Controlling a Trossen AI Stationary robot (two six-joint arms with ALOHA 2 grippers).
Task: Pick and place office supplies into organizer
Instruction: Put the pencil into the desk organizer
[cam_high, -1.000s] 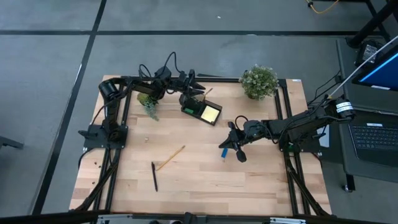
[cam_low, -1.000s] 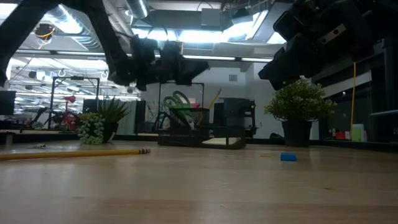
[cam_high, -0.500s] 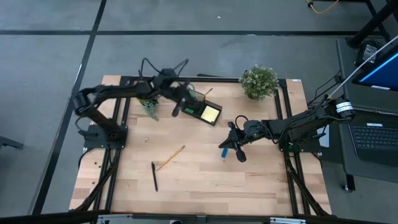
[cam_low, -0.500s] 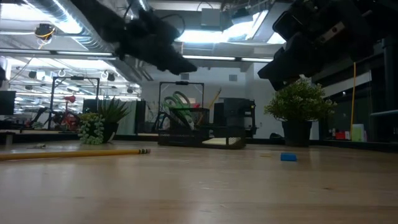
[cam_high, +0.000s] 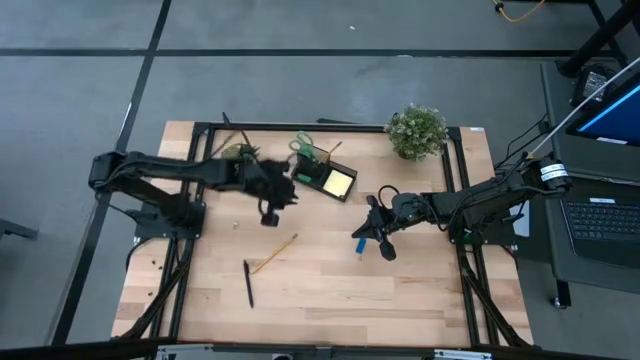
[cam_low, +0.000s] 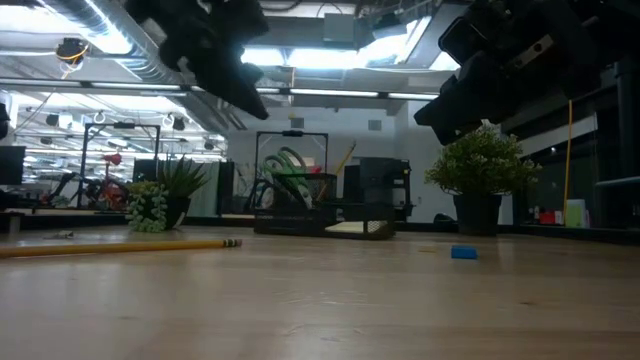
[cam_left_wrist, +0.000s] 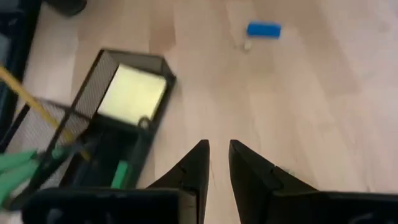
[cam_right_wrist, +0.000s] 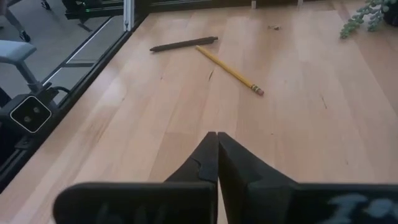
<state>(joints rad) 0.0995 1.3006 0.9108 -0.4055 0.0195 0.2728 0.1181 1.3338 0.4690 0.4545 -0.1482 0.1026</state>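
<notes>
The black mesh organizer (cam_high: 322, 178) stands at the table's far middle. Green-handled scissors (cam_high: 303, 150) and a pencil (cam_left_wrist: 37, 106) stick up out of its cup, and a yellow sticky-note pad (cam_left_wrist: 132, 93) lies in its tray. My left gripper (cam_left_wrist: 217, 152) hangs above bare table on the near-left side of the organizer. It is open by a narrow gap and has nothing in it. My right gripper (cam_right_wrist: 216, 140) is shut and empty, hovering by a small blue piece (cam_high: 358, 246) that lies flat on the table. A pencil (cam_high: 274, 254) and a black pen (cam_high: 248, 283) lie flat at the near left.
A potted plant (cam_high: 417, 130) stands at the far right and a trailing plant (cam_high: 238, 165) at the far left, beside the organizer. A tiny pale bit (cam_high: 235, 224) lies left of centre. A black frame runs along the table's edges.
My left gripper has drawn back from above the organizer's cup toward the table's near edge and a little left. It has tipped, and now hangs over bare table. The scissors stay in the cup. My right gripper has kept still.
</notes>
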